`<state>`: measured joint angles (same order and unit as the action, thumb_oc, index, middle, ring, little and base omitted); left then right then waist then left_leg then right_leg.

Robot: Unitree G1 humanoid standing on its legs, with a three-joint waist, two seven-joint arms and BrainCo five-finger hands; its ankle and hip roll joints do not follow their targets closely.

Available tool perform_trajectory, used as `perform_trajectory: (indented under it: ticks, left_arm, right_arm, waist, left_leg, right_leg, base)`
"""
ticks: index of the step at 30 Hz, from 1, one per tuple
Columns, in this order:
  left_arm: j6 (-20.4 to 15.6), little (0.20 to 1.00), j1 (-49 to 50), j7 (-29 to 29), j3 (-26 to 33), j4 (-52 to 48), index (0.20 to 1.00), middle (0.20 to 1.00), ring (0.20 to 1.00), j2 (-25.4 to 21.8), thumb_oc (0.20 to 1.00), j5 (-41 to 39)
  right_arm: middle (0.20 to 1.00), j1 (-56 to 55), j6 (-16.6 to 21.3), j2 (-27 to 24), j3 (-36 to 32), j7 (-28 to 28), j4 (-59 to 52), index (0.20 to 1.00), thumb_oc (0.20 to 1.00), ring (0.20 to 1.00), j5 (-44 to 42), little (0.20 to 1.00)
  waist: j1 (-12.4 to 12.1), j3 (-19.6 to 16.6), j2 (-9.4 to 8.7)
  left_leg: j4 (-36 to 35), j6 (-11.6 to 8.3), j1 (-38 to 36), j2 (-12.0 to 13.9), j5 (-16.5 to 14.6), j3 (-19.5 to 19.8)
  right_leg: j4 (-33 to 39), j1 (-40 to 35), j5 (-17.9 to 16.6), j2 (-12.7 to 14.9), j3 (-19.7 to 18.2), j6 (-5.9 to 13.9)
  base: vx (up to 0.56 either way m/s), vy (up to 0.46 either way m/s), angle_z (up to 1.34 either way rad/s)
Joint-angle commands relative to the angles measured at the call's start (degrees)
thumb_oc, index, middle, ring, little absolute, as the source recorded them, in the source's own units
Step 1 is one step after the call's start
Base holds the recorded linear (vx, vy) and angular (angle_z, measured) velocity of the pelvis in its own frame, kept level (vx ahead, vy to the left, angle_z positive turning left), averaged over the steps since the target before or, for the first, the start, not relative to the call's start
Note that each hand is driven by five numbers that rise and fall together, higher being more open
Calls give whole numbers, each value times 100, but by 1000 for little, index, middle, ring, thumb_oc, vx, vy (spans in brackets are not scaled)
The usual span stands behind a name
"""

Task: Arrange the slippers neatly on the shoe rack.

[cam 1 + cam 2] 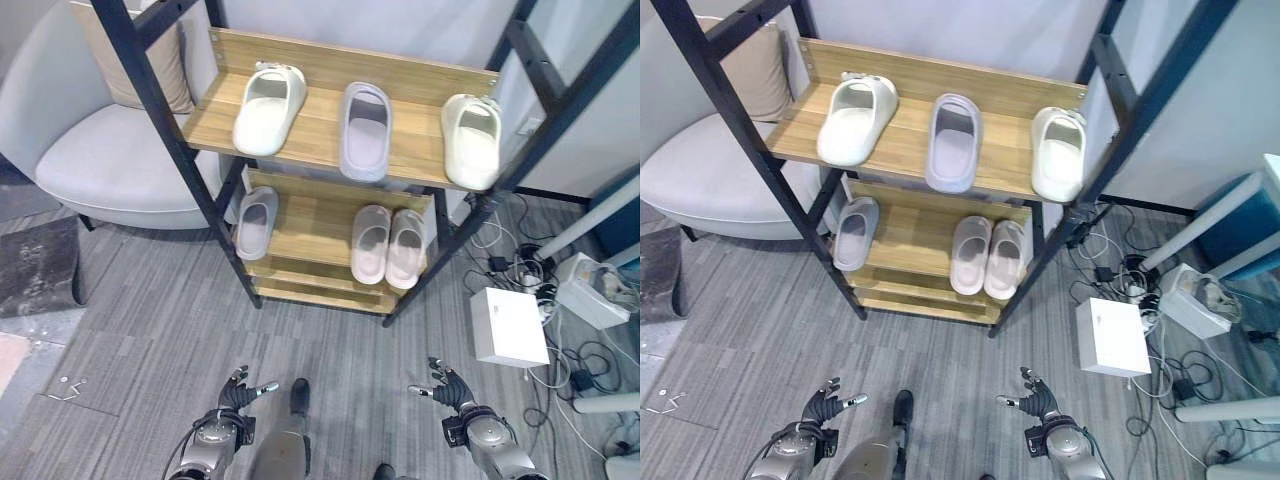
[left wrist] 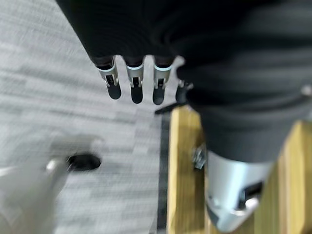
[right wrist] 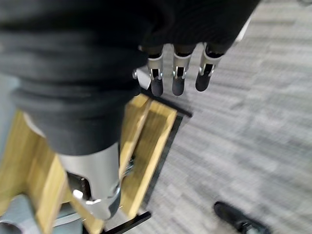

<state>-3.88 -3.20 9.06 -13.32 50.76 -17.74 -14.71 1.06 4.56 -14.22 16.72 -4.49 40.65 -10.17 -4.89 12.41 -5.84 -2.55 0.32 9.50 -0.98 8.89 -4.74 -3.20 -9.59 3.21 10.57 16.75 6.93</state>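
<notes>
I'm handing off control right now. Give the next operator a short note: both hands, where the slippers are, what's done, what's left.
Left hand and right hand: both open, empty, low over the floor before the shoe rack.
Top shelf: cream slipper left, grey slipper middle, second cream slipper right.
Middle shelf: lone grey slipper left, pink pair side by side at right.
Done: all slippers racked.
Left: probably pair the split cream and grey slippers.

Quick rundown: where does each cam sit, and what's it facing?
Left eye: on the head, looking down at the shoe rack, both robot hands low.
Right eye: beside it, same scene; white box on the floor.
Left wrist: on the left arm, along the open left robot hand toward floor and rack wood.
Right wrist: along the open right robot hand, same.
Shared: rack, grey floor.
</notes>
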Motion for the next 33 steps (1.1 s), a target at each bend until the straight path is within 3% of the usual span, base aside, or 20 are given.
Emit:
perform_trajectory:
  ticks: [1,2,4,6,7,9,10,11,12,19,21,22,26,28,29,30,31,33]
  left_arm:
    - [-151,1000,-14,6,-204,-34,1000,1000,1000,163,1000,72]
    - [-151,1000,-15,6,-203,-33,1000,1000,1000,163,1000,72]
    - [-155,1000,-22,7,-259,-151,1000,1000,1000,152,1000,39]
    - [-146,1000,-21,8,-281,-270,1000,1000,1000,133,1000,45]
    - [-144,1000,-59,-24,-303,-342,1000,1000,1000,117,1000,39]
    - [-144,1000,-58,-38,-298,-351,1000,1000,1000,106,1000,38]
    - [-142,1000,-76,-48,-304,-416,1000,1000,1000,96,1000,44]
    - [-142,1000,-76,-48,-304,-416,1000,1000,1000,96,1000,44]
    - [-126,1000,-124,-68,-298,-452,1000,1000,1000,94,1000,120]
    - [-154,1000,-89,-108,-256,-365,1000,1000,1000,168,1000,185]
    - [-138,1000,-58,-106,-247,-351,1000,1000,1000,183,1000,156]
    - [-139,1000,-71,-110,-307,-385,1000,1000,1000,208,1000,151]
    - [-199,1000,-114,-75,-357,-478,1000,1000,1000,201,1000,75]
    - [-193,1000,-109,-75,-361,-527,1000,1000,1000,191,1000,34]
    - [-163,1000,-99,-73,-369,-496,1000,1000,1000,188,1000,77]
    - [-163,1000,-97,-72,-370,-496,1000,1000,1000,189,1000,78]
    - [-141,1000,-80,-42,-369,-493,1000,1000,1000,185,1000,126]
    - [-131,1000,-72,-37,-368,-504,1000,1000,1000,180,1000,141]
  right_arm:
    - [1000,101,110,-198,-101,-9,-265,1000,1000,1000,-22,1000]
    - [1000,103,111,-198,-101,-9,-264,1000,1000,1000,-22,1000]
    - [1000,92,93,-182,-106,-9,-314,1000,1000,1000,6,1000]
    - [1000,38,69,-143,-117,-11,-339,1000,1000,1000,27,1000]
    - [1000,3,48,-122,-112,25,-274,1000,1000,1000,5,1000]
    - [1000,-16,40,-133,-114,30,-270,1000,1000,1000,-9,1000]
    - [1000,-36,47,-139,-117,28,-257,1000,1000,1000,-24,1000]
    - [1000,-36,47,-139,-117,28,-257,1000,1000,1000,-24,1000]
    - [1000,-53,39,-149,-133,7,-277,1000,1000,1000,-39,1000]
    - [1000,-146,55,-183,-160,20,-200,1000,1000,1000,-44,1000]
    - [1000,-151,80,-224,-171,29,-168,1000,1000,1000,-122,1000]
    - [1000,-125,106,-308,-169,21,-174,1000,1000,1000,-171,1000]
    - [1000,-80,142,-424,-170,16,-185,1000,1000,1000,-216,1000]
    - [1000,-62,131,-438,-154,10,-146,1000,1000,1000,-218,1000]
    - [1000,-75,128,-457,-157,5,-140,1000,1000,1000,-225,1000]
    - [1000,-78,129,-458,-156,4,-140,1000,1000,1000,-225,1000]
    - [1000,-96,137,-480,-150,4,-175,1000,1000,1000,-220,1000]
    - [1000,-112,141,-493,-152,-1,-184,1000,1000,1000,-205,1000]
  waist:
    - [18,-100,88]
    - [10,-100,82]
    - [104,-24,149]
    - [186,40,234]
    - [275,83,258]
    - [304,124,252]
    - [348,163,226]
    - [349,168,228]
    - [380,177,178]
    - [430,-39,136]
    - [411,-85,146]
    - [357,5,135]
    - [222,140,91]
    - [209,147,76]
    - [152,85,68]
    - [144,90,67]
    - [119,66,137]
    - [118,63,167]
  left_leg:
    - [294,-64,-249,211,-591,196]
    - [292,-60,-249,206,-591,186]
    - [221,78,-470,116,-696,158]
    - [85,126,-726,124,-794,160]
    - [-47,111,-920,106,-836,217]
    - [-79,102,-1022,80,-853,259]
    - [-108,68,-1137,41,-923,315]
    - [-110,68,-1144,43,-923,317]
    - [-111,5,-1263,26,-1016,343]
    - [170,-71,-1468,21,-1415,375]
    - [703,-212,-1360,51,-1537,353]
    - [1435,-391,-1088,39,-1363,377]
    - [2242,-529,-576,-19,-1108,585]
    - [2024,-525,-485,124,-1101,515]
    - [1013,-495,-432,574,-1028,412]
    - [953,-500,-475,576,-1002,402]
    - [381,-574,-370,852,-568,629]
    - [208,-627,-384,934,-421,674]
  right_leg:
    - [-1269,762,-357,33,-325,262]
    - [-1288,777,-349,42,-338,267]
    - [-1968,997,-814,205,-359,342]
    - [-2378,1296,-874,243,-298,329]
    - [-2008,1588,-712,83,-197,264]
    - [-1746,1549,-670,47,-114,250]
    - [-1043,1657,-627,-74,27,184]
    - [-1038,1648,-629,-76,30,184]
    - [-243,1741,-757,-84,255,225]
    - [256,1396,-761,-248,180,134]
    - [318,1226,-597,-335,201,11]
    - [345,1059,-509,-360,187,-101]
    - [462,844,-433,-377,230,-214]
    - [533,804,-401,-379,248,-207]
    - [655,724,-354,-361,297,-111]
    - [656,713,-350,-362,289,-113]
    - [690,652,-287,-396,247,-82]
    - [690,628,-259,-394,227,-75]
  base:
    - [110,256,-21]
    - [82,194,-16]
    - [176,250,2]
    - [250,204,8]
    - [158,51,9]
    - [229,13,-1]
    - [225,-20,0]
    - [332,-67,19]
    - [182,-54,17]
    - [257,-80,16]
    - [186,-98,11]
    - [129,-94,14]
    - [69,-58,2]
    - [117,39,-2]
    - [133,71,-1]
    - [218,179,7]
    - [124,153,19]
    - [113,168,3]
